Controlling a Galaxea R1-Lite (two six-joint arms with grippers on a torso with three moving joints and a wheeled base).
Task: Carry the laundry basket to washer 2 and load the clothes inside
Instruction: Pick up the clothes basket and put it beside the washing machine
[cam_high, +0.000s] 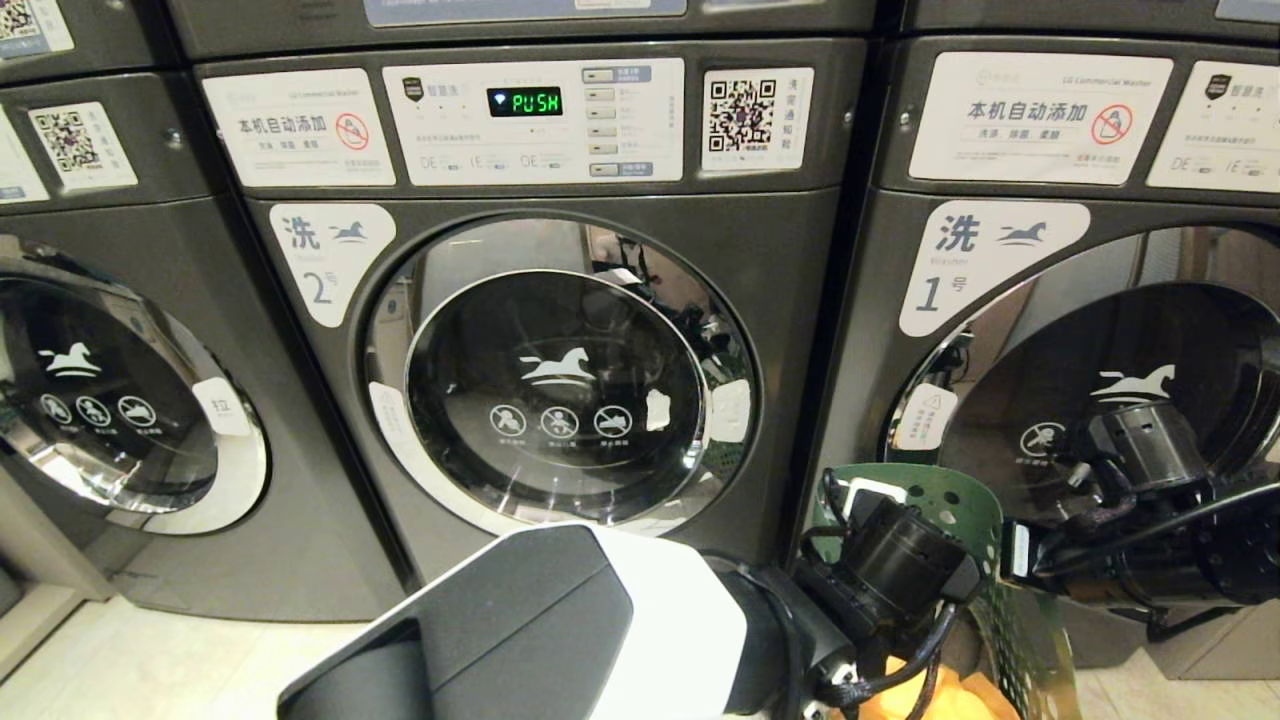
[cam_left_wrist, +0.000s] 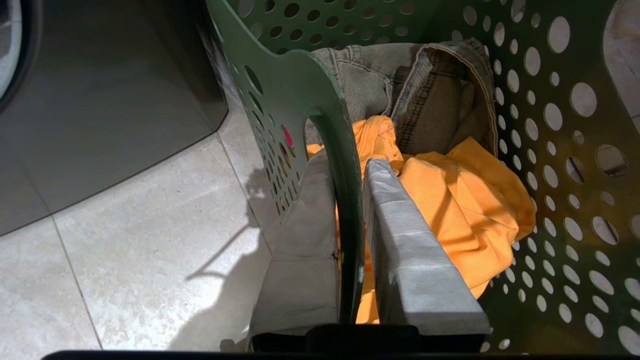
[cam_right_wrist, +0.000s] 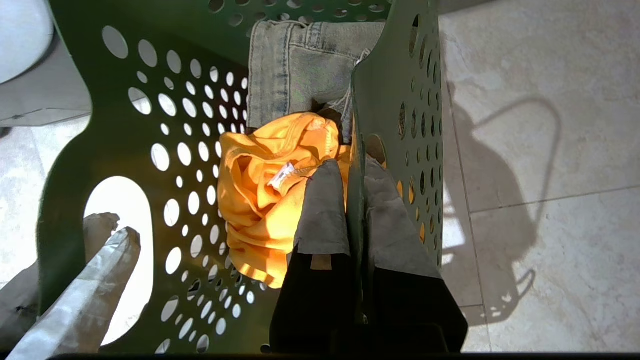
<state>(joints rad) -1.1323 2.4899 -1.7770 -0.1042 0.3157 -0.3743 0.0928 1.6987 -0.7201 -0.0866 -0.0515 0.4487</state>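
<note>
Three dark grey front-load washers stand in a row on a pale tiled floor (cam_left_wrist: 125, 240). The middle one, washer 2 (cam_high: 560, 400), bears a white label with the numeral 2 beside its chrome-ringed round door, and its display glows green with the word PUSH. Its door is closed. To its right stands the like washer labelled 1 (cam_high: 1080, 380), and to its left a third washer (cam_high: 120, 400) with no numeral in sight.

The laundry basket (cam_high: 960, 530), dark green and full of round holes, sits low at the lower right of the head view, in front of the gap between washer 2 and washer 1. Whether it rests on the floor or hangs lifted cannot be told.

The left pincer (cam_left_wrist: 352, 240) is clamped on the basket's rim, one padded finger outside the wall and one inside. The right pincer (cam_right_wrist: 355, 210) is clamped the same way on the opposite rim, nearly shut on the thin plastic.

Inside lie the clothes: a bright orange garment (cam_left_wrist: 460, 200) on top, a faded denim piece (cam_left_wrist: 390, 85) against the far wall, and a pink-red garment (cam_left_wrist: 288, 136) showing only through holes in the wall.

The carrying looks close to finished, since the basket is just beside washer 2. Opening the door and loading every garment is all left to do
</note>
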